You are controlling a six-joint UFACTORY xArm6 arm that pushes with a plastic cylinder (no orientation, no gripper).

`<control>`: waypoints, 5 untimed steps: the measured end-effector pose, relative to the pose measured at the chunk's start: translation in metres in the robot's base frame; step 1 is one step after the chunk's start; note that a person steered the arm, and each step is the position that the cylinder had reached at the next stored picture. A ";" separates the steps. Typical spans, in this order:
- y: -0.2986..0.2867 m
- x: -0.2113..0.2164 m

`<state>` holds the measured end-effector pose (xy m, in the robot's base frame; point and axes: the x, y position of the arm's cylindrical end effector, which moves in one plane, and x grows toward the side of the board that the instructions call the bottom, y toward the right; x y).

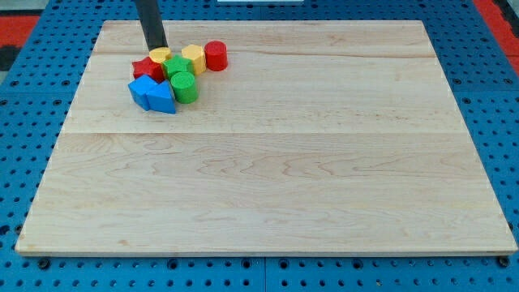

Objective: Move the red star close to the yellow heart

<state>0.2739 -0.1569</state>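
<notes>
My tip was at the view's top left, on the wooden board. It was the end of one straight dark rod, with nothing to open or squeeze, and it held nothing. It sat right at the top edge of the yellow heart. I could not tell if it touched the heart or was just beside it.

All the blocks were bunched in one small pile near the board's top left corner. I counted about eight.

There were two red ones. The red star lay just below the heart and to its left, touching it or nearly so. A red round block stood at the right end of the pile.

There were two yellow ones: the heart, and a yellow block with flat sides next to the red round one.

There were two green ones. A green block sat in the middle of the pile, and a green round block sat below it.

There were two blue ones at the bottom of the pile, pressed together: a blue block on the left and a blue triangle on the right. They lay right below the star.

The board lay on a blue table full of little holes
</notes>
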 end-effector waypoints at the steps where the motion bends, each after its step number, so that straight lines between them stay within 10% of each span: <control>1: 0.031 0.020; 5: -0.039 -0.014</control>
<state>0.2595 -0.1958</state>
